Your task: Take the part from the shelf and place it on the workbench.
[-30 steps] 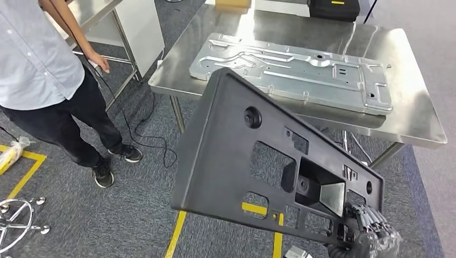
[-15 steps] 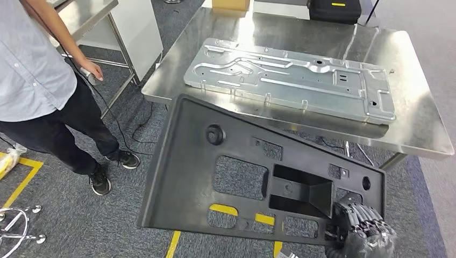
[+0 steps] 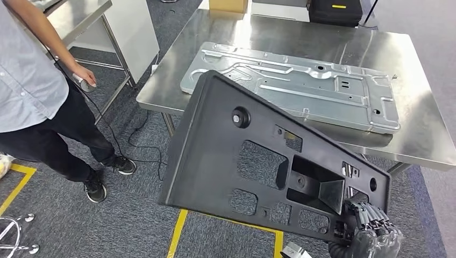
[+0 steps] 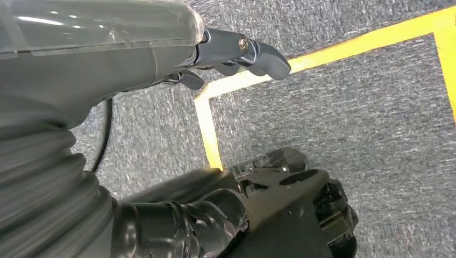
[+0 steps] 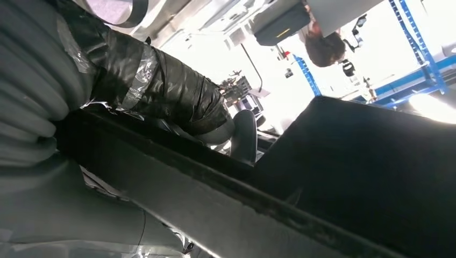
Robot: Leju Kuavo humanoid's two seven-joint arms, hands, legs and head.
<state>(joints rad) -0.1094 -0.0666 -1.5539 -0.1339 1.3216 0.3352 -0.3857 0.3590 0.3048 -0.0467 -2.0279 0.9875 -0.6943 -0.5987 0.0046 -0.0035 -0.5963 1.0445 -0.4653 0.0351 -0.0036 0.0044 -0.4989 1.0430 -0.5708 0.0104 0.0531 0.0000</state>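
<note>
Above the carpet, head view: black plastic panel (image 3: 253,161) hangs tilted before the steel workbench (image 3: 425,134), gripped at its lower corner by the right hand (image 3: 371,231).
Advice: level it, clear the metal plate (image 3: 290,86).
Left wrist view: left hand (image 4: 236,54) holds nothing, fingers loosely curled.
Right wrist view: fingers (image 5: 177,102) wrap the panel's rim.
Look: dark, smooth, many cut-outs.

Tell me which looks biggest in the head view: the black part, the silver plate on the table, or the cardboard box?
1. Black part, though it is nearest the camera, so that inflates it.
2. Silver plate.
3. Cardboard box, cut off by the frame edge, farthest away.
</note>
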